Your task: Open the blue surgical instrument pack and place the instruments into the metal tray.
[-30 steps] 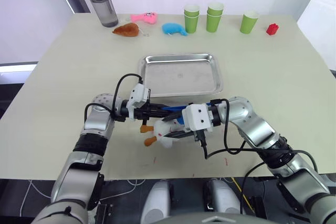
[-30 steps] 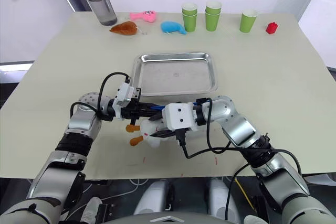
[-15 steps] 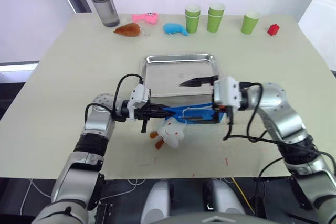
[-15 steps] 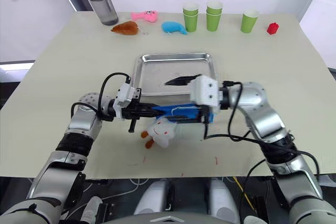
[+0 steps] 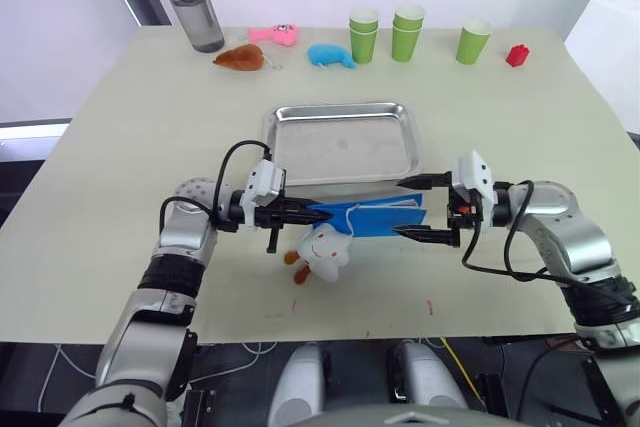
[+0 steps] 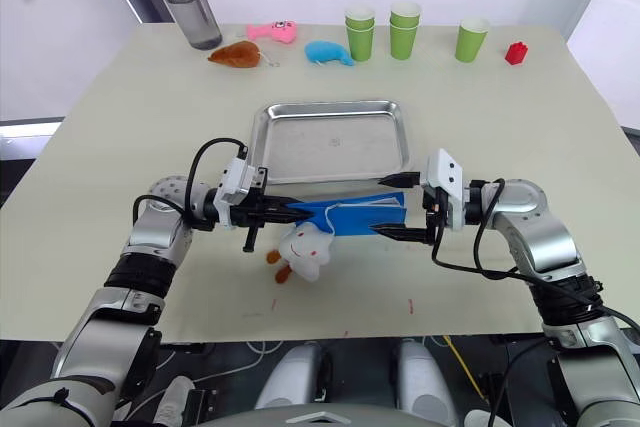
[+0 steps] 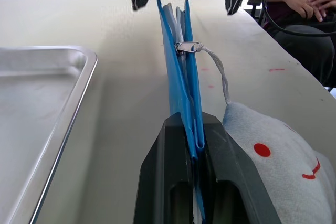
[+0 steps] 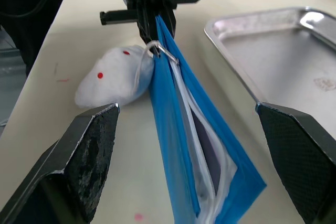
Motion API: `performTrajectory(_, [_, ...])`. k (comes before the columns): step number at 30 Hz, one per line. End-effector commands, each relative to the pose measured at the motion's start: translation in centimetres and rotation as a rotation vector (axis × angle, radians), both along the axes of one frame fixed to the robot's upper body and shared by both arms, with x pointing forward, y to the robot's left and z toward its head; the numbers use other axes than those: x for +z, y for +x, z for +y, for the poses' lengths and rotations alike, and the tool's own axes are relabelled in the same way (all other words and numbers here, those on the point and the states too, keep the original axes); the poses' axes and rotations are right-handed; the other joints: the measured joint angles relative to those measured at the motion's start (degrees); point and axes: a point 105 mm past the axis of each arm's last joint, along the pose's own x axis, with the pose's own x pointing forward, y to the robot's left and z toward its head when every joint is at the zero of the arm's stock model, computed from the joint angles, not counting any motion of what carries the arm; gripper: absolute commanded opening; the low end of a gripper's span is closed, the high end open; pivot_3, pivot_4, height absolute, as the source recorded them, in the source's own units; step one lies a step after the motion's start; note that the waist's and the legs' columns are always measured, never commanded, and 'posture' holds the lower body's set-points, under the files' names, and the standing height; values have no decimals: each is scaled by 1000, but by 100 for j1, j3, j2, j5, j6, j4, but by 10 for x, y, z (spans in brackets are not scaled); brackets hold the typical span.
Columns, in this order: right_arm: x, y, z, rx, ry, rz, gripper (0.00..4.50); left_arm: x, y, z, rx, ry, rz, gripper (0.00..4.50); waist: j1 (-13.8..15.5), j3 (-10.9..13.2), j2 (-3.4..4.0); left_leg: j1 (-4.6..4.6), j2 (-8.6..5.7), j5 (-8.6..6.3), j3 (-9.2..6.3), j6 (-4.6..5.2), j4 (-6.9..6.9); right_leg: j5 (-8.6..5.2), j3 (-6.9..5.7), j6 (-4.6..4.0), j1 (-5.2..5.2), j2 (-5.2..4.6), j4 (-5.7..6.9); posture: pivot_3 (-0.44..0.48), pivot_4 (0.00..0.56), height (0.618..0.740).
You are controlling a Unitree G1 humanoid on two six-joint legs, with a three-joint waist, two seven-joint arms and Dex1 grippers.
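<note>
Between left fingers [image 7: 231,177], blue pack [image 5: 365,218]; right fingers [image 5: 420,235] wide apart

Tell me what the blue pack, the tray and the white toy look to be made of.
The blue pack: seemingly thin fabric with a pale lining, thin and flexible. The tray: metal, likely stainless steel, with a scuffed matte bottom and shiny rim. The white toy: soft plush.

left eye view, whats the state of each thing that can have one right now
Flat blue fabric instrument pack: held on edge, partly unzipped, instruments not out.
Left tool: shut on the pack's end.
Right tool: open, fingers either side of the pack's other end.
Shallow stainless-steel tray: empty.
White plush toy: lying beside the pack, tethered to its zipper.
</note>
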Motion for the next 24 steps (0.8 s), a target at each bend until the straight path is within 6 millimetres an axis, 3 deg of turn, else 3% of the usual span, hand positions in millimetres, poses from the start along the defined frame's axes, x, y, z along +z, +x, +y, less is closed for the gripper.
performTrajectory(1, [4, 3, 2, 19, 9, -31, 3872, -7, -6, 4, -16, 32, 19, 0, -3, 0, 0, 0, 0, 0, 1, 0, 0, 0, 1, 0, 0, 0, 0, 0, 150, 734])
performTrajectory(4, [3, 3, 3, 35, 7, -26, 2708, -7, -7, 6, -12, 33, 20, 0, 1, 0, 0, 0, 0, 0, 0, 0, 0, 0, 0, 0, 0, 0, 0, 0, 150, 734])
performTrajectory(5, [3, 2, 3, 38, 11, -22, 2529, -8, -7, 6, -11, 33, 20, 0, 0, 0, 0, 0, 0, 0, 0, 0, 0, 0, 0, 0, 0, 0, 0, 0, 150, 734])
performTrajectory(8, [5, 2, 6, 47, 26, -17, 924, -9, -8, 7, -8, 33, 21, 0, -2, 0, 0, 0, 0, 0, 0, 0, 0, 0, 0, 0, 0, 0, 0, 0, 150, 734])
performTrajectory(10, [5, 2, 7, 52, 27, -18, 255, -9, -9, 8, -5, 34, 21, 0, -12, 0, 0, 0, 1, 0, -1, 0, 0, 0, 0, 0, 0, 1, 0, 0, 150, 734])
performTrajectory(11, [5, 2, 7, 55, 27, -18, 87, -10, -9, 9, -3, 34, 22, 0, -12, 0, 0, 0, 1, 0, -1, 0, 0, 0, 0, 0, 0, 2, 1, 0, 150, 734])
performTrajectory(18, [0, 2, 6, 53, 7, -25, 87, -7, -9, 12, 21, 25, 43, 0, -21, 0, 0, 2, 3, 0, -1, 0, 0, 0, 1, -1, -1, 4, 2, 0, 150, 734])
performTrajectory(19, [0, 2, 6, 54, 3, -27, 0, -6, -9, 13, 23, 24, 57, 735, -23, 0, 0, 2, 3, 0, -1, 0, 0, 0, 2, -1, -1, 5, 2, 0, 150, 734])
performTrajectory(20, [-1, 2, 6, 60, -3, -29, 0, -4, -11, 15, 16, 21, 80, 875, -32, 0, 1, 2, 3, 0, -1, 0, 0, 0, 2, -1, -1, 5, 2, 0, 150, 734])
performTrajectory(22, [-4, 1, 5, 73, -15, -31, 0, 1, -14, 17, 7, 19, 105, 1810, -39, 1, 2, 1, 3, 0, 0, 0, -1, 0, 3, -1, -2, 7, 2, 0, 150, 734])
performTrajectory(23, [-6, 1, 4, 80, -30, -32, 0, 5, -13, 18, 11, 20, 96, 1994, -22, 1, 2, 1, 4, 0, -1, 0, -1, 0, 3, -1, -2, 7, 1, 0, 150, 734])
performTrajectory(24, [-9, 1, 2, 83, -44, -34, 0, 11, -11, 20, 24, 13, 81, 2742, -22, 1, 2, -2, 4, 0, -2, 0, -1, 0, 1, -1, -2, 6, -1, 0, 150, 734])
